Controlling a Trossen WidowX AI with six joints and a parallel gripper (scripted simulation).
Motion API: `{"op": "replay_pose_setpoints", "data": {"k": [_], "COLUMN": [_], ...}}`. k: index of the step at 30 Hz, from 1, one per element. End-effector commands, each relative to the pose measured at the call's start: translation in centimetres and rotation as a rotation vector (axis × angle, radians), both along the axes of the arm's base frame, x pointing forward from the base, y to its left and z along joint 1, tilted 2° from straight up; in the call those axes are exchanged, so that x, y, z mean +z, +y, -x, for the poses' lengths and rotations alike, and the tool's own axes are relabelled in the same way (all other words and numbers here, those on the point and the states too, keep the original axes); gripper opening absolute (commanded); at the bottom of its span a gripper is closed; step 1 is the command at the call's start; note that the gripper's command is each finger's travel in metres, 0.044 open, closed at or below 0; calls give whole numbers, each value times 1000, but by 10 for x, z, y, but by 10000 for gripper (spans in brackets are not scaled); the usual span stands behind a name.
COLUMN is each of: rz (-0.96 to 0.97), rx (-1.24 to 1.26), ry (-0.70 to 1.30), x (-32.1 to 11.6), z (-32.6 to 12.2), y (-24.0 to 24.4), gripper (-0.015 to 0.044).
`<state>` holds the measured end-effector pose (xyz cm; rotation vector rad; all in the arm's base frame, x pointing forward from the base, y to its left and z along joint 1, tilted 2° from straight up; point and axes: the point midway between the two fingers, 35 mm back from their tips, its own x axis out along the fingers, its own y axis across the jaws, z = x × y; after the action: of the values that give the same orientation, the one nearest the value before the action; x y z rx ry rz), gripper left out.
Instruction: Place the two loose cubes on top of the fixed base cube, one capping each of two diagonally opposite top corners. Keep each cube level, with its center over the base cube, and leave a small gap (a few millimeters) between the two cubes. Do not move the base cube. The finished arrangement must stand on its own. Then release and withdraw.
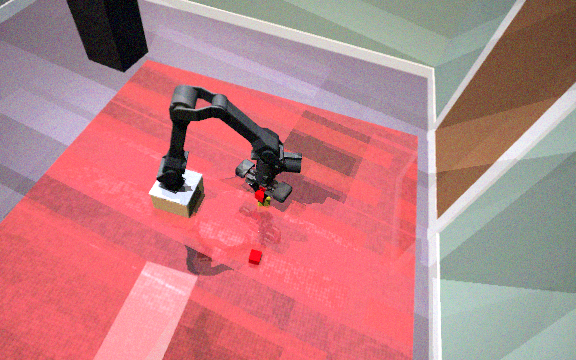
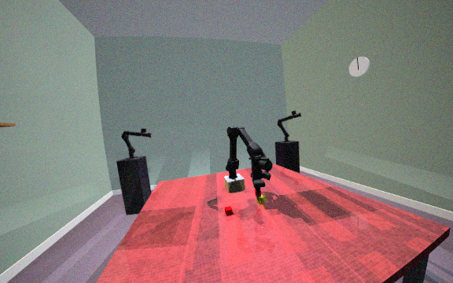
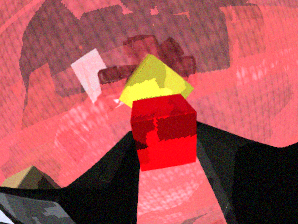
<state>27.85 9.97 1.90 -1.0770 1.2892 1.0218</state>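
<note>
One red loose cube [image 1: 260, 195] [image 2: 258, 193] [image 3: 164, 132] is held between the fingers of my gripper [image 1: 261, 193] [image 2: 258, 191] [image 3: 163, 132], which is shut on it. The yellow base cube [image 1: 267, 201] [image 2: 262, 200] [image 3: 155, 80] stands on the table close below. In the wrist view it is turned relative to the held cube, which hides its near corner. Whether the two touch I cannot tell. The other red cube [image 1: 255, 257] [image 2: 228, 211] lies on the table apart from them, outside the wrist view.
The arm's block-shaped mount [image 1: 171, 202] [image 2: 234, 185] [image 3: 31, 178] stands on the red table [image 1: 318, 320] [image 2: 163, 263]. Shadows and bright patches cross the table. Two other small arms stand on dark pedestals [image 2: 134, 185] [image 2: 288, 155] beyond the table.
</note>
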Motion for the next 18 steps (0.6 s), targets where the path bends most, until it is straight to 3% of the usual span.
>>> {"op": "replay_pose_setpoints", "data": {"k": [1,18], "rz": [4,4], "rx": [7,1], "ry": [-5,-5], "x": [-4,-5], "z": [0,0], "y": [-1,-1], "gripper": [105,105]}}
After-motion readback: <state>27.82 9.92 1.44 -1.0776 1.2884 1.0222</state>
